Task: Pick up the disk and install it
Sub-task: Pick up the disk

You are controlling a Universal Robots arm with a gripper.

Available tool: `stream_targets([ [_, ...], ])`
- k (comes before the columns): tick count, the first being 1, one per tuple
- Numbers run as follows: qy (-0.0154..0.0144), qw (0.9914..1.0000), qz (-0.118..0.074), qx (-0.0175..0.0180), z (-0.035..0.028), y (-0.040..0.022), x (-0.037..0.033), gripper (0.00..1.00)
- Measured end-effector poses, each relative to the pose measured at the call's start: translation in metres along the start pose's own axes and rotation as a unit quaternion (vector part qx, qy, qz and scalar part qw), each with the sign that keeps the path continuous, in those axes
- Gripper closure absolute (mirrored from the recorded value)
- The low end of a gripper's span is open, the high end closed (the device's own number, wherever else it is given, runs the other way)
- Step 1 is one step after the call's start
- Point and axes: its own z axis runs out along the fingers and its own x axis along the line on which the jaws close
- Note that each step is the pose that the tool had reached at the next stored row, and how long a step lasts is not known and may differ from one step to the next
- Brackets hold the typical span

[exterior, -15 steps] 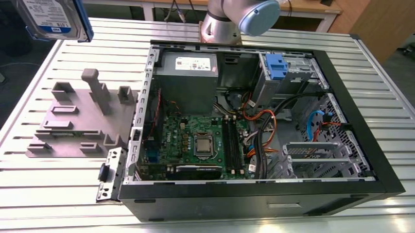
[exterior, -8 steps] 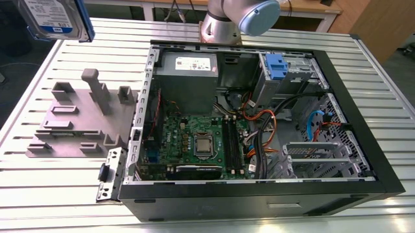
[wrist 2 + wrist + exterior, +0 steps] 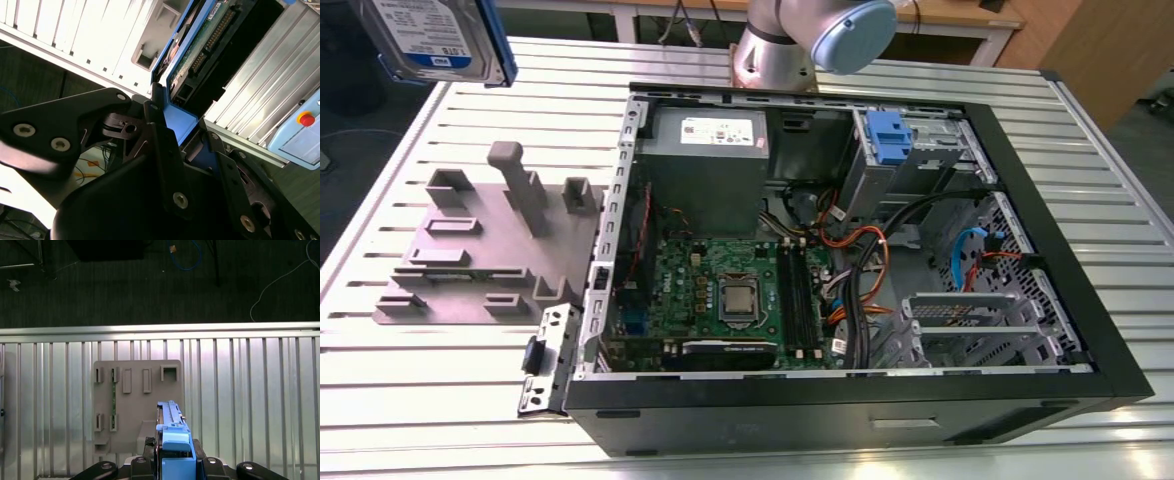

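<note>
— Where do we find the disk?
— High in the corner on the exterior view's left, label facing us and its blue side frame toward the open computer case. It hangs in the air, off the desk, and well apart from the case.

— And how does the tool stand?
— It is pinching the disk. In the second wrist view we see a black finger pressed against one side of the blue frame and its partner against the other, with the disk's green circuit board and connector pins beyond them. In the first wrist view the tool grips the disk edge-on.

— What lies under it there?
— The grey fixture plate with its slots, resting on the slatted desk. In the exterior view we see the same plate just beside the case, on the exterior view's left.

— And inside the case?
— A green motherboard in the lower middle, a grey metal box above it, and a small blue bracket in the bay toward the upper right. The arm's base rises behind the case.
</note>
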Motion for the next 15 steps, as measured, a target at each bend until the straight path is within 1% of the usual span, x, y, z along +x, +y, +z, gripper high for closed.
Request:
stream_targets([
  [15,0.0000,1.00000,0.000,0.0000,0.0000,-0.0009,0.0002,0.63],
])
